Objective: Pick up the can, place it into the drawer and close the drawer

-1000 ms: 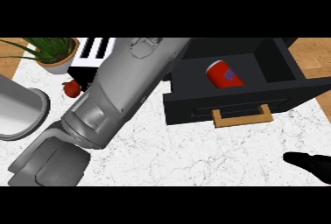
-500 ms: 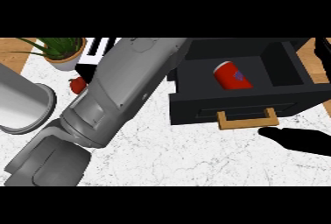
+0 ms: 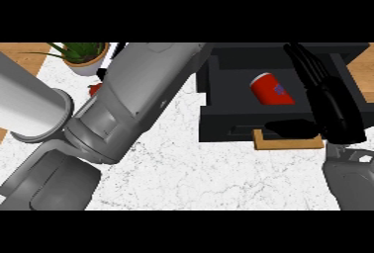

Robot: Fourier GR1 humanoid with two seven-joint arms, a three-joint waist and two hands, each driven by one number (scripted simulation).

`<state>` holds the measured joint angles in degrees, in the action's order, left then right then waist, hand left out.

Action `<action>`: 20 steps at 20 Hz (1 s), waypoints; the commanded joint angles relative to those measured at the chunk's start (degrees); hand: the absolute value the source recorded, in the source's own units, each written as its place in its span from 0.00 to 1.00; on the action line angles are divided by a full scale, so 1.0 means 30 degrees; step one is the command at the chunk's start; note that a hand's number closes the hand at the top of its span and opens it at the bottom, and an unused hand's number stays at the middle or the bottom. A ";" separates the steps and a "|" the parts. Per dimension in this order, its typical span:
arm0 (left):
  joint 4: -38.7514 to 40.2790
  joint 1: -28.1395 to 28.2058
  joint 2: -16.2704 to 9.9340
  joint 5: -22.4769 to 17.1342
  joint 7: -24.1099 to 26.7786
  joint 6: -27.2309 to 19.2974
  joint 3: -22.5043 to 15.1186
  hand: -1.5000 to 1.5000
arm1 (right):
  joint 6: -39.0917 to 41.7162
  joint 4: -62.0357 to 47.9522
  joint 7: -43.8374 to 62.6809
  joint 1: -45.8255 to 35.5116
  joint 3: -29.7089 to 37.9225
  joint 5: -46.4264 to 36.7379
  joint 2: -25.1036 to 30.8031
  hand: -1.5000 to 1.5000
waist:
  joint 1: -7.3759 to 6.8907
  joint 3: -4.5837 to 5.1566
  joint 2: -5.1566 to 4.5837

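A red can [image 3: 272,89] lies on its side inside the open black drawer [image 3: 226,116], apart from both hands. The drawer's wooden handle [image 3: 285,144] juts out at its front. My right hand [image 3: 329,104] stands open over the drawer's right side, fingers stretched toward the back, with its thumb [image 3: 292,128] resting at the drawer front just above the handle. My left forearm [image 3: 131,108] crosses the view from lower left to the top; its hand is out of sight beyond the top band.
A large grey cylinder [image 3: 29,108] stands at the left. A potted plant [image 3: 82,58] sits at the back left, with a small red object [image 3: 95,89] partly hidden beside my left arm. White marble counter [image 3: 211,173] spreads in front of the drawer.
My right hand has come up from the lower right edge to the drawer's front and right side. The view has shifted, and the can stays in the drawer.
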<state>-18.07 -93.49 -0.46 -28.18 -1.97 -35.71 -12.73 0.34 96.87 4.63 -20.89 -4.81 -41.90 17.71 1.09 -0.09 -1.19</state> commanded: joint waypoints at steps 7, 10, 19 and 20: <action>0.0006 0.0239 -0.0264 0.0346 -0.0064 0.0142 0.0471 0.00 | -0.4830 -0.9591 -0.2398 -0.3658 -0.0842 -0.4184 -0.1728 0.00 | -0.0644 0.0000 0.0115; -0.0616 0.0560 -0.0727 0.0442 -0.0794 0.0199 0.0560 0.00 | -0.5881 -1.1428 -0.2601 -0.4504 -0.0844 -0.4739 -0.2436 0.00 | -0.0685 0.0014 0.0267; -0.2999 0.2332 -0.2667 0.0982 -0.1889 0.1382 -0.0006 0.00 | -1.0167 -1.8313 -0.2600 -0.9164 0.1582 -0.5896 -0.2381 0.00 | -0.1766 0.0020 0.0295; -0.3221 0.2964 -0.2926 0.0852 -0.1706 0.1763 0.0157 0.00 | -1.0679 -1.8871 -0.2800 -0.9451 0.1769 -0.5956 -0.2284 0.00 | -0.1648 0.0021 0.0250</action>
<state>-25.01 -87.65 -6.91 -25.80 -5.98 -32.50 -12.03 -27.42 47.28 -3.03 -44.32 -1.97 -59.01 10.39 -3.08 -0.05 -0.43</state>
